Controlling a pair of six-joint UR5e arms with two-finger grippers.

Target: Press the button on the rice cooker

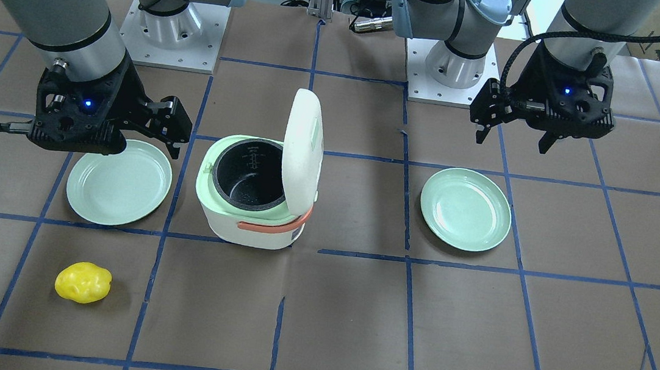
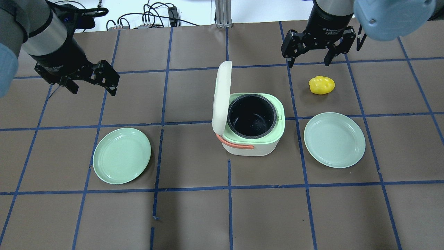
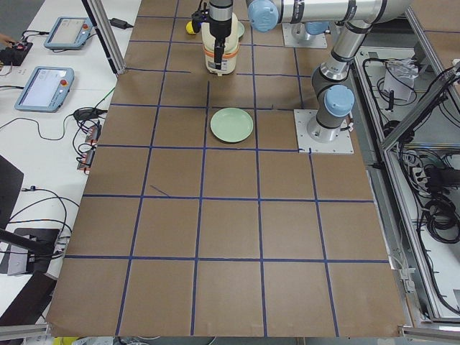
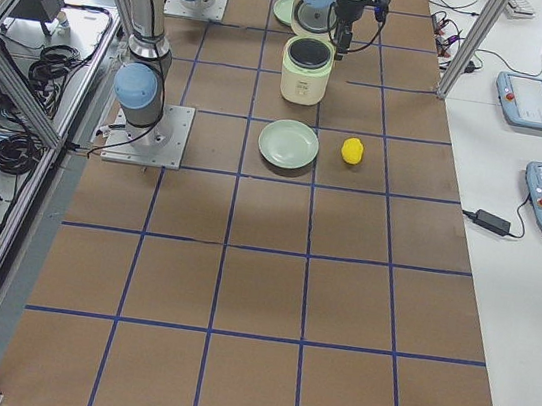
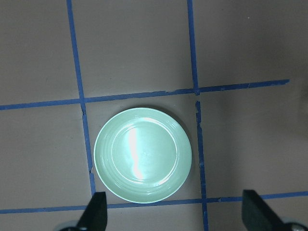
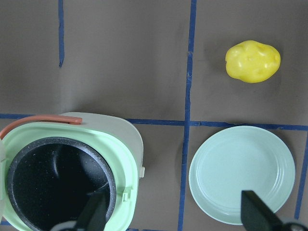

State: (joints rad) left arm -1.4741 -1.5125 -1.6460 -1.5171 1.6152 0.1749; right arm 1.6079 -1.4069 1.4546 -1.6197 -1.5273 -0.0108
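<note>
The rice cooker (image 2: 256, 147) stands mid-table, white with a pale green rim and a coral handle. Its lid (image 2: 222, 93) stands open and upright, and the black inner pot is bare and empty. It also shows in the front view (image 1: 252, 226) and the right wrist view (image 6: 130, 144). I cannot make out a button. My right gripper (image 2: 308, 63) is open and empty, hanging high beyond the cooker's right side. My left gripper (image 2: 93, 91) is open and empty, far left of the cooker; its wrist view looks down on a plate (image 5: 143, 154).
Two mint-green plates lie on the table, one left of the cooker (image 2: 121, 155) and one right of it (image 2: 334, 139). A yellow potato-like object (image 2: 322, 85) lies beyond the right plate. Blue tape lines grid the brown table.
</note>
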